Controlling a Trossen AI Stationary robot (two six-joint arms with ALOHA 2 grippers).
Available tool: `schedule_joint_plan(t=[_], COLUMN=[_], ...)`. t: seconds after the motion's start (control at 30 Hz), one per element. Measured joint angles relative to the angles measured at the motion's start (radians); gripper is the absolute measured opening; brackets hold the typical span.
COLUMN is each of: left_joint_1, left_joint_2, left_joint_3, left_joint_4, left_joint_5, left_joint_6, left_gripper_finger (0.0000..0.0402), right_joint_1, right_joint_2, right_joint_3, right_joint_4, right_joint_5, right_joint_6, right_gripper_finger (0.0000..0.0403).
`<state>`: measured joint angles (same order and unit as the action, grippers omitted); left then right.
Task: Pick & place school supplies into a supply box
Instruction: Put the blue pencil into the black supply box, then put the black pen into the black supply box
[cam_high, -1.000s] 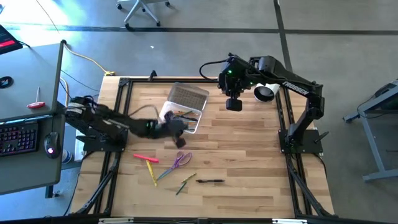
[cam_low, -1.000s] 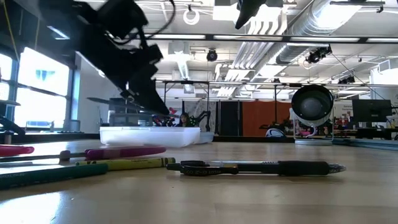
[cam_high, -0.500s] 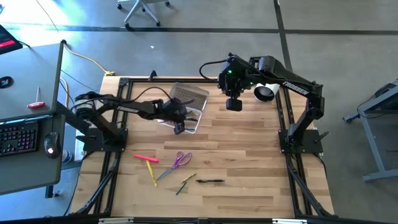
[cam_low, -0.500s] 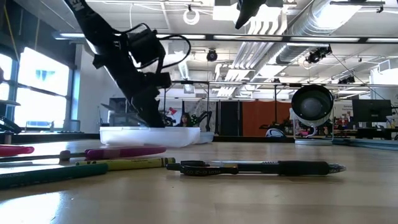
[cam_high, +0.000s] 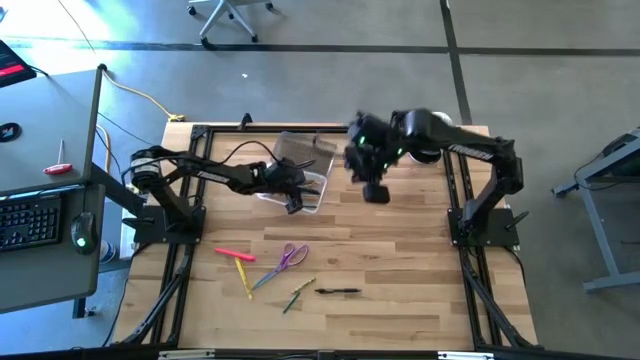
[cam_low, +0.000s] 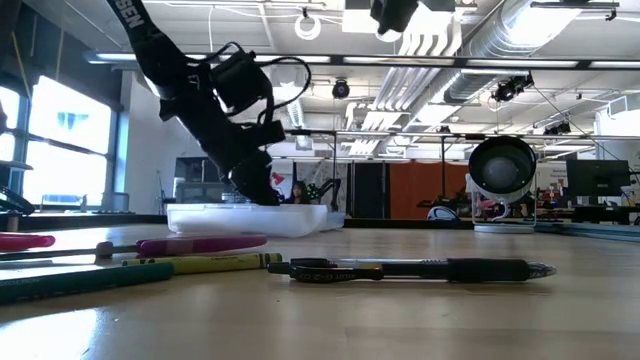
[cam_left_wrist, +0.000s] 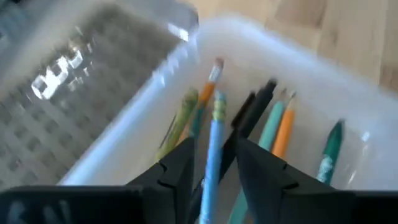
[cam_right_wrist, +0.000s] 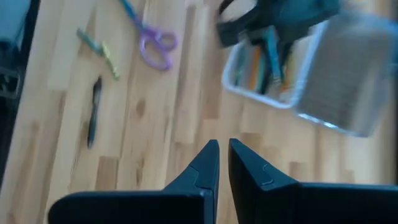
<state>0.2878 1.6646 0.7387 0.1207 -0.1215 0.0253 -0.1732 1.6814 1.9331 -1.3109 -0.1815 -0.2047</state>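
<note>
Worktop (cam_high: 400, 260) of pale wood carries everything here, and the step in hand reads as a drop-off: the left arm is delivering a pencil into the supply box (cam_high: 305, 196), which sits toward the far left of the planks with its ribbed lid (cam_high: 300, 150) hinged back behind it. The left gripper (cam_left_wrist: 211, 165) hangs directly over the box's open tray. Its jaws stand a little apart, and a blue pencil (cam_left_wrist: 212, 155) lies in the gap between them, pointing down into the box; whether the pads grip it or it has been let go, I cannot tell. Other pencils already lie in the tray beneath: orange, teal, green and a dark marker.

The right gripper (cam_right_wrist: 222, 155) hovers above bare planks near the box's right side, jaws all but shut and holding nothing.

Several supplies are not yet boxed, all lying near the front edge: the purple-handled scissors (cam_high: 290, 258), a pink marker (cam_high: 234, 254), a yellow pencil (cam_high: 245, 275), a green pencil (cam_high: 298, 294) and a black pen (cam_high: 338, 291).

The next move likely calls for the left arm to lift clear of the tray without dragging the blue pencil out, then reach forward to one of those front items.
</note>
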Motion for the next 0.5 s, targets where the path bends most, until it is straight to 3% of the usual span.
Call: schedule_joint_plan(t=[0.23,0.37,0.5], left_joint_1=[0.0,0.0,-0.005], left_joint_2=[-0.012,-0.012,-0.012], left_joint_3=[0.082,0.167,0.266], left_joint_4=[-0.045,-0.204,-0.36], left_joint_5=[0.064,0.177,0.195], left_joint_6=[0.03,0.031,0.025], left_gripper_finger=[0.0155,0.0148,0.0147], right_joint_1=[0.142,0.203,0.254], right_joint_2=[0.001,0.001,0.001], right_joint_3=[-0.317,-0.5,-0.645], right_joint_4=[0.2,0.378,0.566], right_joint_5=[0.027,0.033,0.033], right_joint_6=[0.046,0.083,0.121], right_gripper_finger=[0.0013,0.0013,0.0016])
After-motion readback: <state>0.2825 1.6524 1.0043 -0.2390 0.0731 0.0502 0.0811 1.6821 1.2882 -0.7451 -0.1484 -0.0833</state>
